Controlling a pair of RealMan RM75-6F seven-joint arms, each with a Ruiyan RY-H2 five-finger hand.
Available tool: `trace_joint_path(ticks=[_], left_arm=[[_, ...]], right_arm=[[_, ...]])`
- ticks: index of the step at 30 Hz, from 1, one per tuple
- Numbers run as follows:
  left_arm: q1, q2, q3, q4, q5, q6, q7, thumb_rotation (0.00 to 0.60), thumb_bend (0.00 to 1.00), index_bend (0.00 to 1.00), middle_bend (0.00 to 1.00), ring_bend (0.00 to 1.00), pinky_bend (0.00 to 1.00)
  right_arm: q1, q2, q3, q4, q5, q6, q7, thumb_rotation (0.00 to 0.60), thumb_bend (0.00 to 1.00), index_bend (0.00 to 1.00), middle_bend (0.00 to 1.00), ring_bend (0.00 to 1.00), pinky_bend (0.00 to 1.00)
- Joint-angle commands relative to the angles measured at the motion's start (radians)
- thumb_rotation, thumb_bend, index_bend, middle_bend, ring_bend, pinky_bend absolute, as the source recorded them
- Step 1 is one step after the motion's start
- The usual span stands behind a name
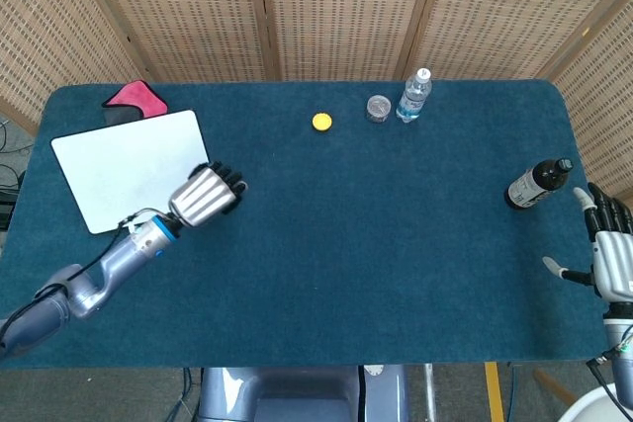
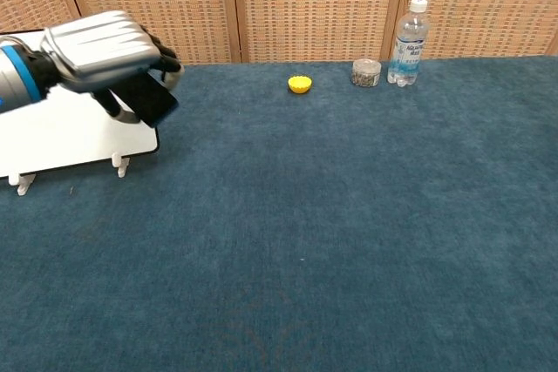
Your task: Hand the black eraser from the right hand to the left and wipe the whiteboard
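Observation:
My left hand [image 1: 206, 194] grips the black eraser [image 2: 150, 98] and holds it in the air at the right edge of the whiteboard [image 1: 119, 170]. In the chest view the same left hand [image 2: 100, 48] hides only part of the eraser, and the whiteboard [image 2: 52, 132] stands on small white feet at the left. My right hand [image 1: 613, 256] hangs at the table's far right edge, fingers spread and holding nothing.
A yellow cap [image 1: 321, 122], a small jar [image 1: 378, 107] and a clear water bottle [image 1: 414, 94] stand along the back edge. A dark bottle [image 1: 536, 183] stands near the right hand. A pink cloth [image 1: 135, 97] lies behind the whiteboard.

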Motion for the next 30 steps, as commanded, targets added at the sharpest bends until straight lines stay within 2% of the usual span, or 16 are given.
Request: trace_joint_path(ticks=[1, 6, 11, 22, 24, 26, 28, 29, 30], left_arm=[[0.061, 0.016, -0.034, 0.057, -0.06, 0.06, 0.001, 0.6, 0.29, 0.68, 0.45, 0.54, 0.49], [0.125, 0.013, -0.051, 0.168, -0.116, 0.101, -0.011, 0.6, 0.29, 0.68, 0.45, 0.54, 0.49], [0.163, -0.005, -0.036, 0.263, -0.145, 0.067, -0.059, 0.6, 0.29, 0.68, 0.45, 0.54, 0.49], [0.154, -0.084, -0.013, 0.401, -0.144, 0.014, -0.133, 0.6, 0.28, 0.68, 0.45, 0.53, 0.49], [0.153, -0.099, -0.009, 0.422, -0.142, 0.016, -0.147, 0.6, 0.25, 0.59, 0.33, 0.43, 0.45], [0.153, -0.11, -0.001, 0.441, -0.136, 0.017, -0.162, 0.6, 0.16, 0.33, 0.07, 0.13, 0.26], [0.153, -0.116, 0.004, 0.457, -0.132, 0.017, -0.176, 0.6, 0.06, 0.14, 0.0, 0.01, 0.13], [0.155, -0.112, 0.016, 0.459, -0.121, 0.022, -0.175, 0.6, 0.02, 0.06, 0.0, 0.0, 0.09], [0.158, -0.107, 0.022, 0.456, -0.115, 0.03, -0.174, 0.6, 0.0, 0.02, 0.0, 0.0, 0.08]], right_arm=[[-0.001, 0.002, 0.0, -0.002, -0.003, 0.0, 0.002, 0.6, 0.0, 0.0, 0.0, 0.0, 0.02], [0.001, 0.003, -0.003, -0.002, -0.008, -0.009, 0.006, 0.6, 0.0, 0.0, 0.0, 0.0, 0.02], [0.002, 0.004, -0.005, -0.01, -0.015, -0.012, -0.004, 0.6, 0.0, 0.0, 0.0, 0.0, 0.02], [-0.001, 0.008, -0.006, -0.02, -0.013, -0.016, -0.011, 0.6, 0.0, 0.0, 0.0, 0.0, 0.02], [-0.002, 0.009, -0.006, -0.021, -0.012, -0.017, -0.01, 0.6, 0.0, 0.0, 0.0, 0.0, 0.02], [-0.002, 0.01, -0.006, -0.021, -0.011, -0.019, -0.01, 0.6, 0.0, 0.0, 0.0, 0.0, 0.02], [-0.002, 0.012, -0.006, -0.022, -0.011, -0.022, -0.008, 0.6, 0.0, 0.0, 0.0, 0.0, 0.02], [-0.002, 0.013, -0.007, -0.021, -0.01, -0.025, -0.007, 0.6, 0.0, 0.0, 0.0, 0.0, 0.02], [-0.002, 0.014, -0.007, -0.022, -0.01, -0.026, -0.007, 0.6, 0.0, 0.0, 0.0, 0.0, 0.02]])
